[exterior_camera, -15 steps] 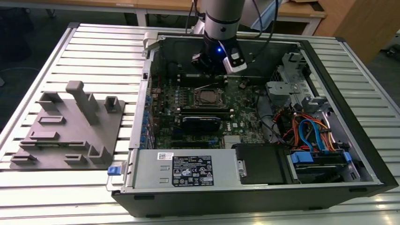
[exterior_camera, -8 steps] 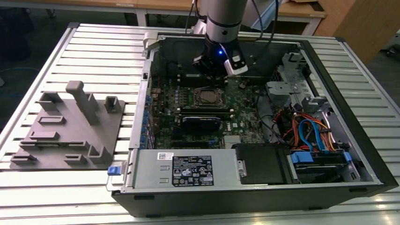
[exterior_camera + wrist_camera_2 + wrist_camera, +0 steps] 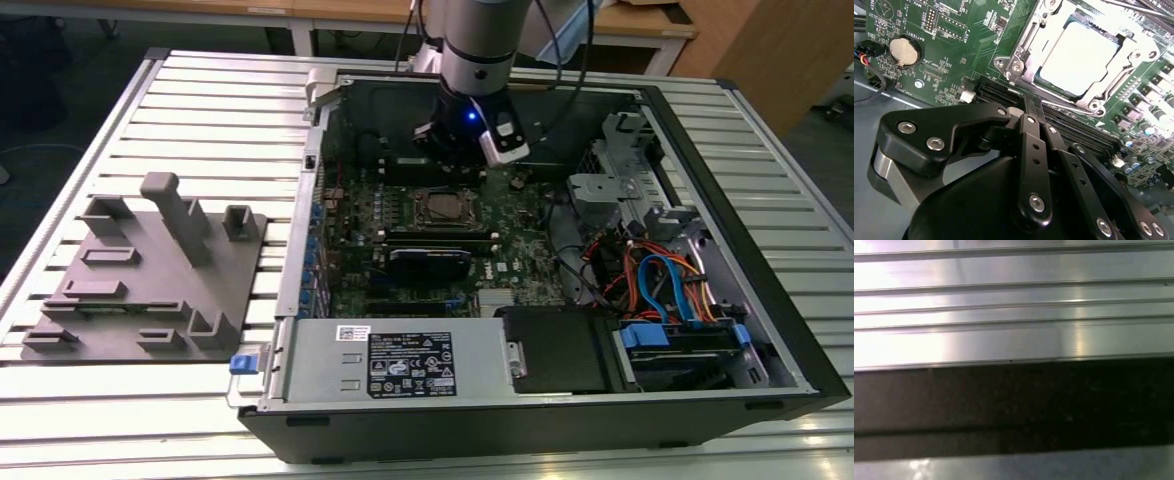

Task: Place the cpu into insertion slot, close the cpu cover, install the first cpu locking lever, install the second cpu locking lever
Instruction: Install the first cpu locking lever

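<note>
The cpu [image 3: 1078,59], a pale silver square, lies in the insertion slot [image 3: 441,207] in the middle of the green motherboard. The cpu cover [image 3: 1026,42], a silver frame, lies flat around the chip and leaves its face showing through the window. A thin metal lever [image 3: 1066,104] runs along the socket's edge closest to my fingertips, and another rod [image 3: 1141,7] crosses at its far side. My gripper [image 3: 1030,106] is shut with nothing between its black fingers, its tips close to the socket's edge. In the exterior view the gripper [image 3: 461,160] hangs inside the case just behind the socket.
The open computer case [image 3: 747,180] lies on a slatted metal table [image 3: 1014,335]. Long black memory slots [image 3: 1079,135] run beside the socket, and a coin battery [image 3: 903,51] sits further off. A grey fixture block [image 3: 147,270] stands at the exterior view's left. Cables [image 3: 667,285] and drive bays fill the right.
</note>
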Motion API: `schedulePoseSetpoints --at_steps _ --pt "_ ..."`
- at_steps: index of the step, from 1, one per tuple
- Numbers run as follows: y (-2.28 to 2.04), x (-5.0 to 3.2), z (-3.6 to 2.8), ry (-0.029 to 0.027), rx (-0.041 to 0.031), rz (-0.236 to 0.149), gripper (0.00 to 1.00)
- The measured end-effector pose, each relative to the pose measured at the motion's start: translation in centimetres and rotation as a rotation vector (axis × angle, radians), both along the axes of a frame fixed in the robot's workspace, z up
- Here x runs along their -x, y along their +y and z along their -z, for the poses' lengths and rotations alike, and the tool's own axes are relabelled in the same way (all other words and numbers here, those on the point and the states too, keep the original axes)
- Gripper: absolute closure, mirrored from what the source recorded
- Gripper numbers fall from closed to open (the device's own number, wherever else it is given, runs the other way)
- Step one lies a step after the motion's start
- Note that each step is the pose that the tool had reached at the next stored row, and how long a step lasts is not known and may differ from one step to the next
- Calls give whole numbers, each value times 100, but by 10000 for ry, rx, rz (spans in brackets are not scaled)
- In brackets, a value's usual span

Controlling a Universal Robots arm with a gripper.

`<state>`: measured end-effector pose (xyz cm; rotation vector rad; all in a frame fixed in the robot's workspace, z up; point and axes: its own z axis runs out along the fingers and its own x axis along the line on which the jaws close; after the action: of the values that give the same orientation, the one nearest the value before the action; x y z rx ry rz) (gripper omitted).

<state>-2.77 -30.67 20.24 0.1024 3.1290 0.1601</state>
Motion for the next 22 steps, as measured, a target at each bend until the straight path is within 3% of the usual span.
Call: schedulePoseSetpoints --at_steps 11,22 --pt "0 -14 18 13 -2 4 89" --pt "-32 -17 22 12 0 7 89"
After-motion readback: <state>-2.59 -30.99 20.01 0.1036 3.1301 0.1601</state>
